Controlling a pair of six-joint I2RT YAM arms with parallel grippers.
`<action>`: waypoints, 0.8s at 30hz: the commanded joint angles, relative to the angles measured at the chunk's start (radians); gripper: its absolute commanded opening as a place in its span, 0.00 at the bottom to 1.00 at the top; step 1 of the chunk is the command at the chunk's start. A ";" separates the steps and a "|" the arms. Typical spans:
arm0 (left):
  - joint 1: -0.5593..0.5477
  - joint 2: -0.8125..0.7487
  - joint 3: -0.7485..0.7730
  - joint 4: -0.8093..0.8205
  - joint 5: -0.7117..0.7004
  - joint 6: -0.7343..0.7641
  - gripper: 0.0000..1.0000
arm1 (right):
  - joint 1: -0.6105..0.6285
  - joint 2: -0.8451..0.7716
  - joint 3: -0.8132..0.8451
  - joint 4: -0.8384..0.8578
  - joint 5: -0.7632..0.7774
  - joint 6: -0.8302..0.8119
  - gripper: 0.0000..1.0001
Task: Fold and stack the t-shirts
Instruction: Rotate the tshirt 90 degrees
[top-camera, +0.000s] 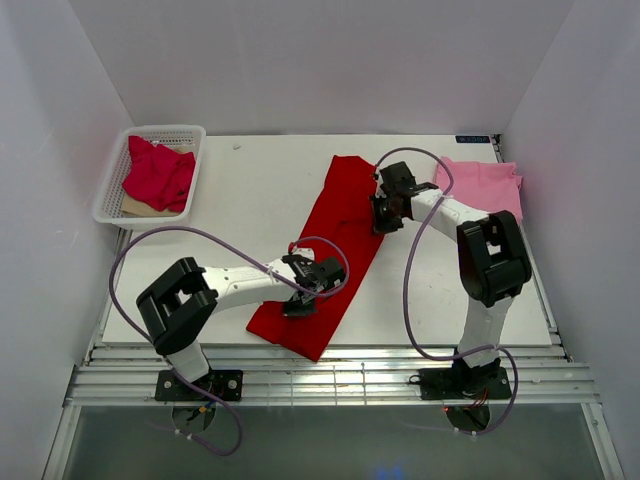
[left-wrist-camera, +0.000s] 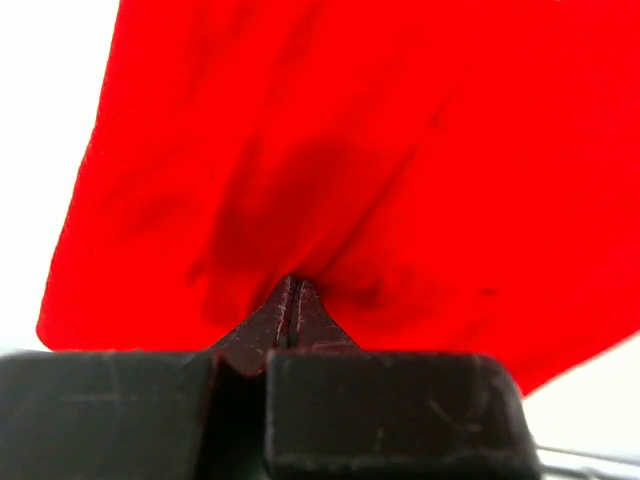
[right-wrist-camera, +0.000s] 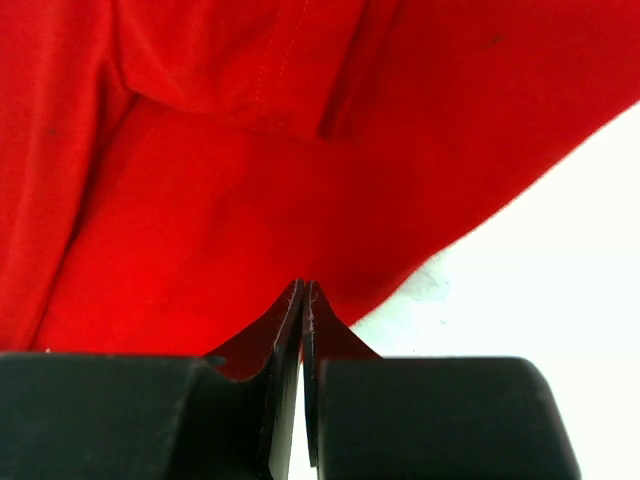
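Basket: the deep crimson cloth t-shirt (top-camera: 158, 175) lies crumpled in the white plastic mesh basket (top-camera: 110, 188).
Left gripper (top-camera: 300, 306): jaws pinch a pucker near the near end of the bright red cloth t-shirt (top-camera: 340, 215), a long strip on the white counter (top-camera: 250, 190).
Right gripper (top-camera: 385, 222): jaws closed at the strip's far edge; whether they grip it is unclear.
Far right: the light pink cloth t-shirt (top-camera: 485, 185) lies folded.
Advice: lift evenly and match the edges.

I see a white plastic mesh basket (top-camera: 114, 178) well left of the left fingers (top-camera: 299, 306). A flat white tabletop (top-camera: 250, 190) lies under them.
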 joint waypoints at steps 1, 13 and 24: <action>0.003 0.012 -0.016 0.027 -0.041 0.025 0.00 | 0.005 0.018 0.019 0.038 -0.014 0.017 0.08; 0.001 0.101 -0.047 0.134 0.062 0.055 0.00 | 0.008 0.189 0.166 -0.032 0.036 -0.005 0.08; 0.000 0.187 0.064 0.183 0.186 0.101 0.00 | 0.008 0.383 0.458 -0.135 0.171 0.015 0.08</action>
